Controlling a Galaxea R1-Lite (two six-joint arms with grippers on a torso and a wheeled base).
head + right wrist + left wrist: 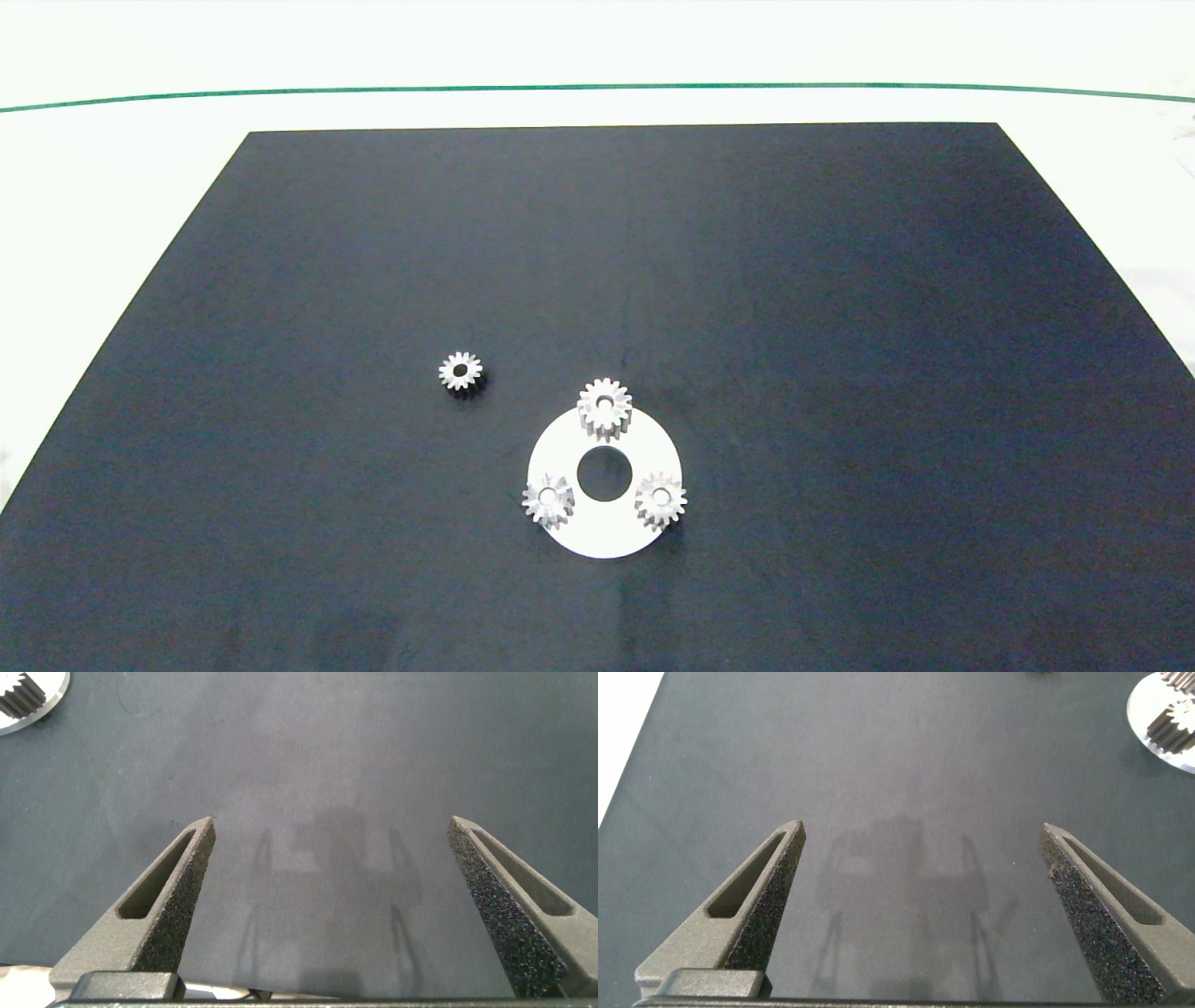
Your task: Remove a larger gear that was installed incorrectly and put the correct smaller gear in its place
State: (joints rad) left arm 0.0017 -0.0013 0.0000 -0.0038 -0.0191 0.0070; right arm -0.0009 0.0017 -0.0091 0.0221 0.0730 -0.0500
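Observation:
A white disc point(607, 534) with a round centre hole lies on the black mat, toward its front middle. Three silver gears stand on the disc. The larger gear point(604, 407) is on its far edge, and two small ones point(548, 499) point(660, 501) sit at its front left and front right. The smaller gear point(460, 371) lies loose on the mat, left of the disc. Neither arm shows in the head view. My left gripper point(923, 826) hangs open over bare mat. My right gripper point(332, 819) is open over bare mat too. Each wrist view catches the disc's rim point(1158, 737) point(42, 709) in a corner.
The black mat point(840, 327) covers most of a white table. A thin green line point(597, 88) runs across the table beyond the mat's far edge. Wide stretches of mat lie to the right of and behind the disc.

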